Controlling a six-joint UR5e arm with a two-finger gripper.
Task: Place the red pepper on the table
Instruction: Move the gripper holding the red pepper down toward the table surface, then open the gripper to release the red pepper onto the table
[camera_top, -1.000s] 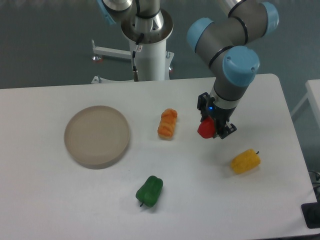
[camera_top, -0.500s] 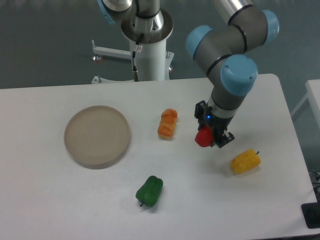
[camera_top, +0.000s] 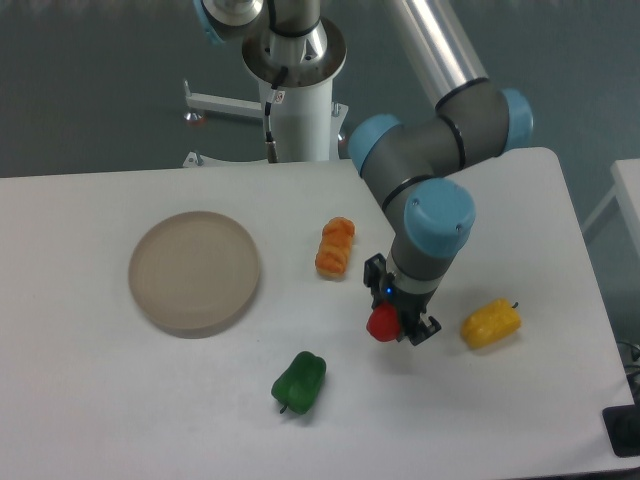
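Observation:
The red pepper (camera_top: 382, 323) is small and glossy, and only its left part shows beside the black fingers. My gripper (camera_top: 396, 318) is shut on it and holds it well above the white table (camera_top: 480, 420), right of centre. The pepper does not touch the tabletop. The arm's grey and blue wrist stands just above it and hides the pepper's top.
A yellow pepper (camera_top: 491, 323) lies just right of the gripper. An orange lumpy bread roll lies up and left of it. A green pepper (camera_top: 299, 381) lies down and left. A round beige plate (camera_top: 194, 271) sits at the left.
The gripper has moved down and to the left with the red pepper in it, and now sits lower, nearer the green pepper. The other things have not moved.

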